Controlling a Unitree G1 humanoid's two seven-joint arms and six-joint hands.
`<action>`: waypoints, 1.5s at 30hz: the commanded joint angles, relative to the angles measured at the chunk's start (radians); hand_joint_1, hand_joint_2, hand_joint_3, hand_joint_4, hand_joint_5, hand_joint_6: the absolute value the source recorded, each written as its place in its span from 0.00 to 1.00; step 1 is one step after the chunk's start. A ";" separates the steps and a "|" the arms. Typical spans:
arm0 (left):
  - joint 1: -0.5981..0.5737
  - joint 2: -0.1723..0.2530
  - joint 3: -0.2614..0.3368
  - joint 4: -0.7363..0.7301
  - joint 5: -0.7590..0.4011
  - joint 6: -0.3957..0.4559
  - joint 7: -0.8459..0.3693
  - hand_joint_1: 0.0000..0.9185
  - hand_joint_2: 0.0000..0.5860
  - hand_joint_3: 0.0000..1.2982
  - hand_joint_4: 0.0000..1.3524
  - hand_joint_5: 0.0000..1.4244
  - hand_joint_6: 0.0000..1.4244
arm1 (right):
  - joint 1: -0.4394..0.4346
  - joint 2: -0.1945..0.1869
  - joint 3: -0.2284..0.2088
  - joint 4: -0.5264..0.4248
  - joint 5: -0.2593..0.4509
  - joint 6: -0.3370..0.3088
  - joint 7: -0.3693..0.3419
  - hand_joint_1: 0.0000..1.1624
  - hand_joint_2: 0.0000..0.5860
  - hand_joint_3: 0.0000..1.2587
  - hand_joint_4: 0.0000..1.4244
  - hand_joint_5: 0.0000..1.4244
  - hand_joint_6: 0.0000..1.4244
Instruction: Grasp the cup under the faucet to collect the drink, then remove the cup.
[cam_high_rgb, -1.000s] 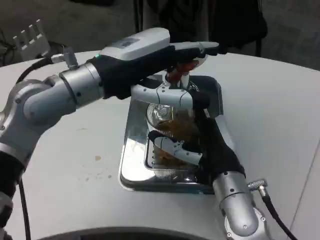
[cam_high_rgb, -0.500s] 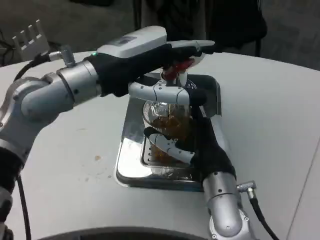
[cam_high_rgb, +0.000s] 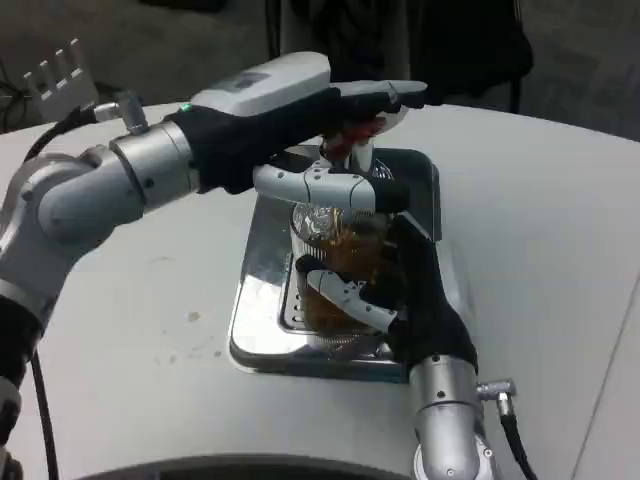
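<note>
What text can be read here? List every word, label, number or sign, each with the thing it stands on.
None can be read.
left hand: a grey patch on its white back, too blurred to tell whether it holds any lettering.
cup, tray, right hand and table: no lettering shows.

Pretty cramped over the metal tray (cam_high_rgb: 262, 300). The left hand (cam_high_rgb: 300, 110) hangs right across the faucet (cam_high_rgb: 352, 145), blocking any way in from above. The right hand (cam_high_rgb: 400, 290) wraps the cup (cam_high_rgb: 335, 245) from the near side, so that's closed off too. Plenty of open white surface (cam_high_rgb: 150, 300) left of the tray, and more on the right.
</note>
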 joint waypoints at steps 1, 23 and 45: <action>0.062 0.049 -0.005 0.016 0.056 0.047 -0.030 0.00 0.18 0.11 0.06 0.09 0.19 | 0.037 0.062 0.008 -0.011 0.010 -0.025 -0.028 0.68 0.39 0.30 0.29 0.32 0.27; 0.185 0.007 0.214 -0.200 -0.163 0.016 -0.008 0.00 0.15 0.11 0.14 0.20 0.27 | 0.093 0.067 0.028 -0.089 0.005 -0.015 -0.092 0.73 0.37 0.42 0.41 0.49 0.51; 0.236 -0.007 0.293 -0.310 -0.219 0.045 -0.007 0.00 0.15 0.15 0.19 0.26 0.32 | 0.156 0.063 0.027 -0.212 -0.013 -0.025 -0.122 0.76 0.31 0.48 0.47 0.60 0.66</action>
